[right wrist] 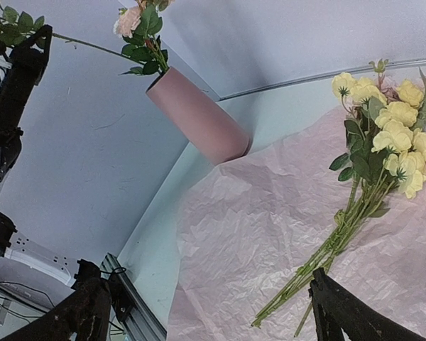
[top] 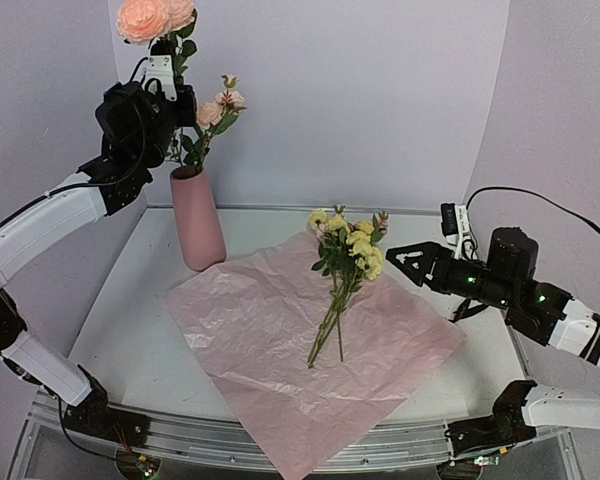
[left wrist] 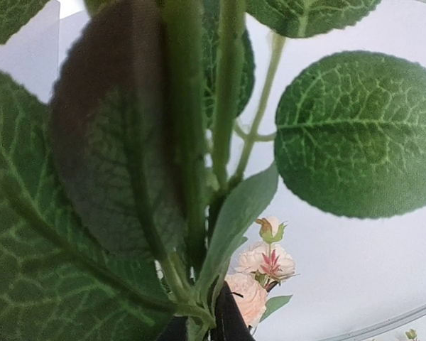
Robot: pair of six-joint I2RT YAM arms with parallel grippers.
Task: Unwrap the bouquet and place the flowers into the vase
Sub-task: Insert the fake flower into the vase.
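One matte pink vase [top: 197, 225], a smooth cylinder, stands at ten o'clock on the pale worktop [top: 130, 320]. One crinkled pink paper sheet [top: 250, 340] lies flat at centre. It carries one bunch of yellow flowers [top: 352, 245] on thin green stems, blooms toward one o'clock. The left claw [top: 166, 52], high above the vase, is clenched on a leafy stem [left wrist: 224, 92] topped by two peach roses [top: 145, 18]. The right claw [right wrist: 206, 312] hangs released at three o'clock. Only the left wrist view shows the veined leaves [left wrist: 355, 135] close up. Only the right wrist view shows the thin stem running toward the vase mouth.
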